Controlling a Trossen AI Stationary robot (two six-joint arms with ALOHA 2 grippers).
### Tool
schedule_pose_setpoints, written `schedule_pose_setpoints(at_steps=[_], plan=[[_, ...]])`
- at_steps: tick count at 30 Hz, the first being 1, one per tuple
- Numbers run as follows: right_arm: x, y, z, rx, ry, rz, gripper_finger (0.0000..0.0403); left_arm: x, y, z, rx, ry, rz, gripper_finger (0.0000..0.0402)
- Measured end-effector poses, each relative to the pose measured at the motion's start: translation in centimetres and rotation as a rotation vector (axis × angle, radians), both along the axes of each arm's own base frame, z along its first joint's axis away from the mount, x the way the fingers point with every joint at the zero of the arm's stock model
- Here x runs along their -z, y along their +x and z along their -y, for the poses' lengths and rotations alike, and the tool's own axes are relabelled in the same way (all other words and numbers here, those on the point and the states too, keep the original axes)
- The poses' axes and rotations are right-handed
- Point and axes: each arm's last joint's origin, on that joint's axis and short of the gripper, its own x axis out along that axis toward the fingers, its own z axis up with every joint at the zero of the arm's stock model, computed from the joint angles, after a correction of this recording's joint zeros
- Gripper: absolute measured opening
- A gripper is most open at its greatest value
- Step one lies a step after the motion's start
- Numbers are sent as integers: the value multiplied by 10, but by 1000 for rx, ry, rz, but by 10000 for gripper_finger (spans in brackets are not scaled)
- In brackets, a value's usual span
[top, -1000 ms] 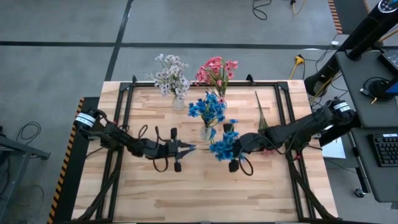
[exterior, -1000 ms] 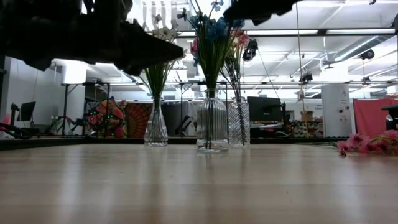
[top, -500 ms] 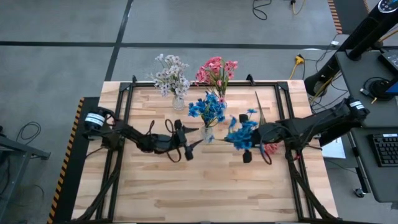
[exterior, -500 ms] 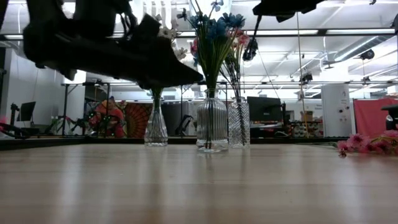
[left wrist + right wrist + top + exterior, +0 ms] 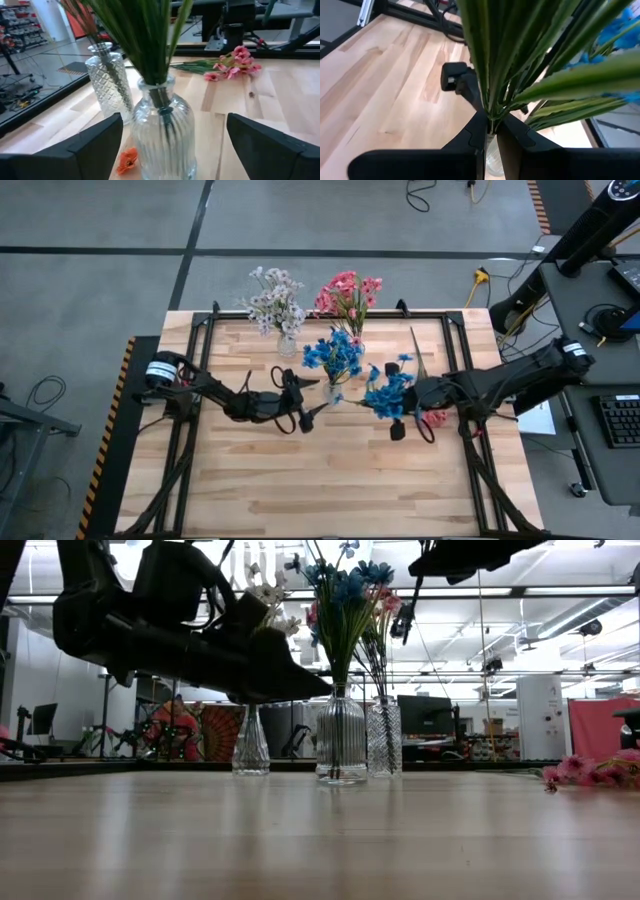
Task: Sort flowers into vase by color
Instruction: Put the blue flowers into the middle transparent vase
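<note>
Gripping a blue spray (image 5: pixel 388 393) by its green stems, the right gripper (image 5: pixel 490 131) has its fingers pinched shut and hangs above the table (image 5: pixel 250 490), just beside the blue-flower vase (image 5: pixel 163 131). Left gripper (image 5: pixel 318 398) stands with jaws spread wide either side of that ribbed vase, holding nothing. White flowers (image 5: pixel 272 305) and pink flowers (image 5: pixel 348 295) stand in two further vases behind. Loose pink flowers (image 5: pixel 231 67) lie on the wood to the right.
</note>
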Motion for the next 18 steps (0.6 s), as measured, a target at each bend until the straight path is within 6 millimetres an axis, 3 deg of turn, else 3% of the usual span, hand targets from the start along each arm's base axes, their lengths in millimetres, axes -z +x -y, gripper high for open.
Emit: schedule_pose_setpoints(at_steps=[5, 10, 18], plan=[[6, 4, -1, 5, 5, -28, 22, 0, 0, 1, 37, -28, 8, 351], [9, 6, -2, 5, 3, -37, 22, 0, 1, -2, 41, -72, 20, 394], [8, 6, -2, 9, 14, -34, 22, 1, 0, -3, 11, -58, 10, 370]])
